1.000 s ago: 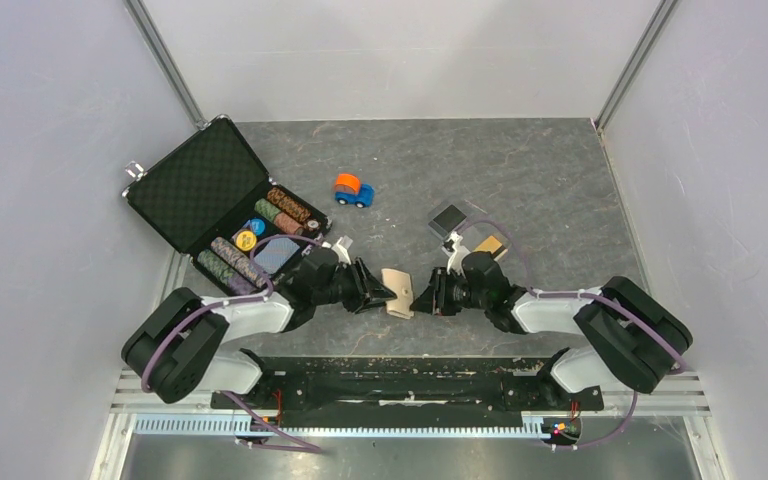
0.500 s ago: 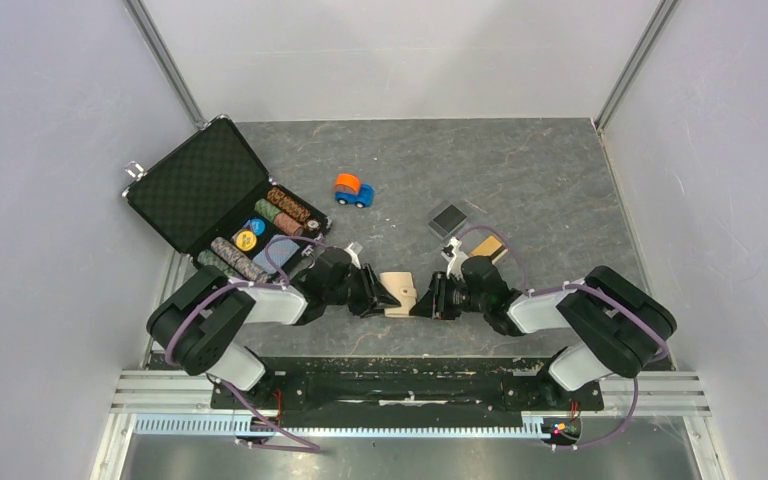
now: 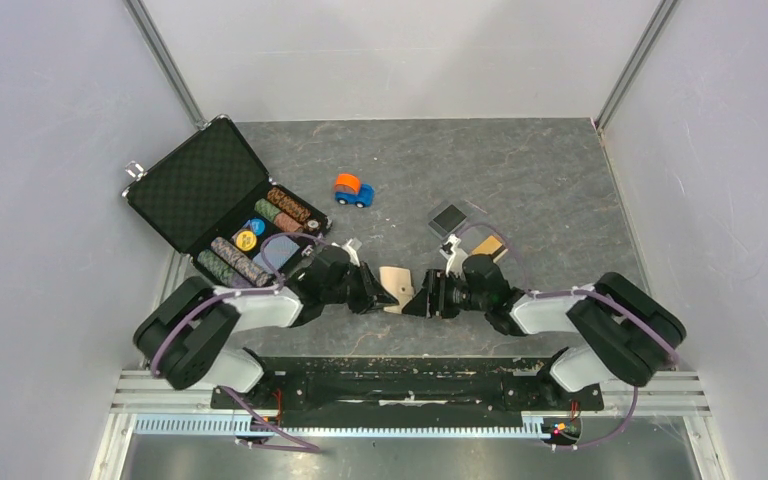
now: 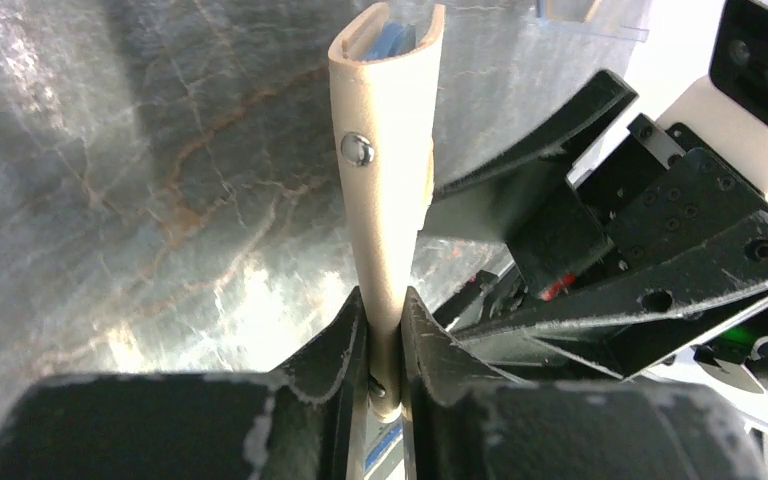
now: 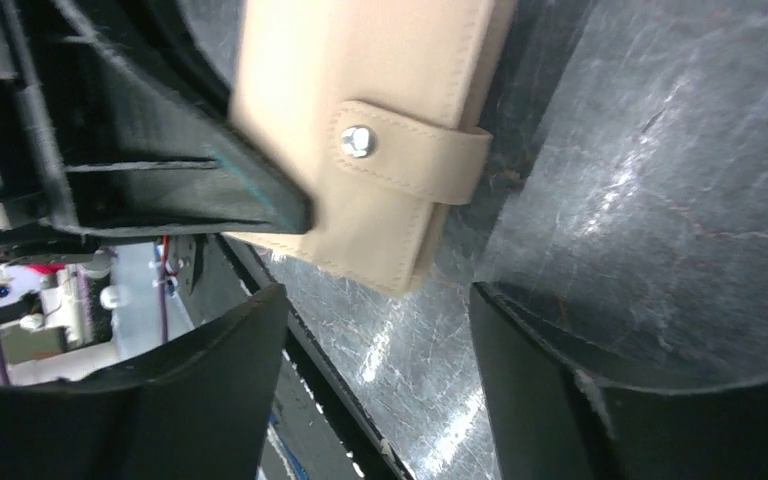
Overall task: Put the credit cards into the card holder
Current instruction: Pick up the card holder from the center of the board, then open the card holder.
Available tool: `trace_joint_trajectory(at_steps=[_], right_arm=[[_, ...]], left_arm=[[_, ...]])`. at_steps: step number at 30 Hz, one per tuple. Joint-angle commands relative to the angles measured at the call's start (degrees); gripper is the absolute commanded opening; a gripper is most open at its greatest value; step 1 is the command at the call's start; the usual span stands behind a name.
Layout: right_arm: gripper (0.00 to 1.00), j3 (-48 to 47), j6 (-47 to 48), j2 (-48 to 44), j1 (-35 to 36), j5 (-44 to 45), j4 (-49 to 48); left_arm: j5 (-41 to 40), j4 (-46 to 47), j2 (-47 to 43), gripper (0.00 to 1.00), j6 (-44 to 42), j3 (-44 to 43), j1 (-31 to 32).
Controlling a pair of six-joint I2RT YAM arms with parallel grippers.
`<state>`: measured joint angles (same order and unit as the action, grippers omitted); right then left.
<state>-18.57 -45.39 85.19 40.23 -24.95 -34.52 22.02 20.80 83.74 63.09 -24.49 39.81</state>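
Left gripper [image 4: 385, 340] pinched holder [image 4: 385, 200] by one edge, right gripper [image 5: 378, 300] stood open, empty; thin pinch could let holder pivot or slip

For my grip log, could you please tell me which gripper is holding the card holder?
The left gripper pinches the card holder edge-on; the right gripper stands open, not gripping it.

Black arms [image 3: 195, 345] bear white links [image 3: 260, 312] and purple cables [image 3: 560, 293]; left hand [image 4: 385, 305] scuffed.
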Motion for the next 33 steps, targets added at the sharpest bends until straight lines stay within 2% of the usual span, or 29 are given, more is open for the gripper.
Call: trace_joint_trajectory(at_steps=[1,5,9,12,17,21,27,33], right_arm=[[0.77,-3.7,6.5,-7.3,-0.1,6.0,13.4],[0.98,-7.9,11.7,-15.7,0.5,12.5,26.0],[0.98,-12.8,15.0,-20.8,3.3,17.8,34.3],[0.98,-17.7,15.2,-20.5,7.6,22.2,39.9],[0.98,-27.2,15.0,-14.3,16.0,29.9,45.0],[0.98,-34.2,14.7,-7.3,20.6,33.4,47.3],[0.85,-43.2,14.8,2.8,23.2,36.4,52.7],[0.60,-44.8,13.8,7.1,24.1,39.0,55.2]], left_arm=[[-4.9,-7.8,-10.9,0.02,-4.6,-0.9,0.5],[-9.1,-21.1,-21.5,0.02,-8.6,-3.2,1.0],[-12.0,-33.5,-30.6,0.02,-10.0,-5.3,1.5],[-14.3,-40.4,-35.5,0.02,-9.3,-6.6,2.5],[-18.7,-49.0,-37.4,0.02,-8.1,-9.1,5.0],[-20.7,-51.3,-36.2,0.02,-8.2,-11.1,7.8],[-21.7,-51.6,-35.8,0.02,-7.9,-12.3,9.4],[-21.7,-51.7,-35.9,0.02,-8.0,-12.4,9.4]])
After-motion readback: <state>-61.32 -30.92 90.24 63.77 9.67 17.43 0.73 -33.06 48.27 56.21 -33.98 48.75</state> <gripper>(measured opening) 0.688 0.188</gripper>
